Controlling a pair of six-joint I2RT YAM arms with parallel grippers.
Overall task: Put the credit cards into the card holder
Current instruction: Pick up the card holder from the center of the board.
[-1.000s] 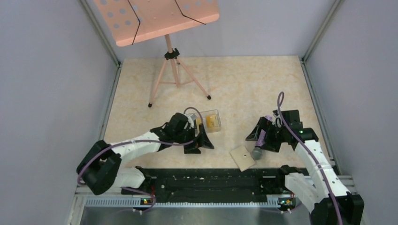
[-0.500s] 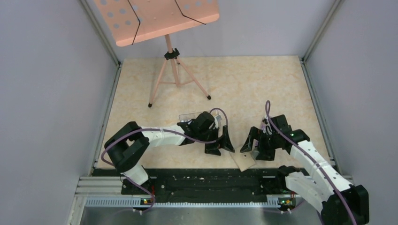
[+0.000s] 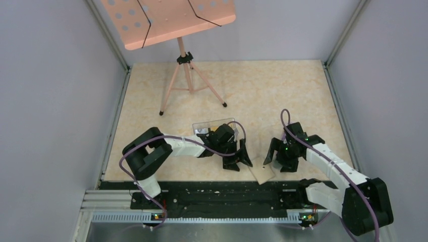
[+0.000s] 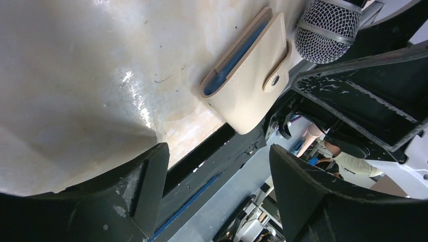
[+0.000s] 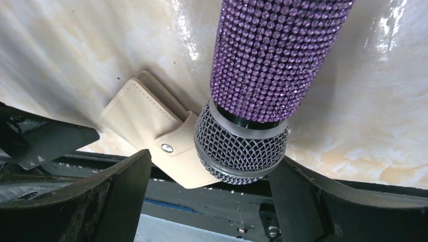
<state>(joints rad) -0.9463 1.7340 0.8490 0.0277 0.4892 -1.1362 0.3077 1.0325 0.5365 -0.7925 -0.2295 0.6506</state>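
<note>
The tan card holder [image 3: 262, 172] lies shut at the table's near edge, its snap tab [image 4: 275, 80] fastened and blue lining showing at the open side [image 5: 146, 123]. My left gripper [image 3: 241, 160] hovers just left of it, open and empty [image 4: 217, 191]. My right gripper [image 3: 280, 159] is on its right, open [image 5: 209, 196]. Its jaws straddle the mesh head of a purple glitter microphone [image 5: 275, 55], which rests against the holder's corner. The credit cards are hidden.
A clear plastic box [image 3: 214, 124] stands behind the left wrist, partly covered by the arm. A pink music stand [image 3: 184, 65] occupies the far left of the table. The black rail [image 3: 222, 194] runs just below the holder.
The left arm swung right from the clear box to beside the card holder. The right gripper came down over the microphone head. Both sets of jaws narrowed a little.
</note>
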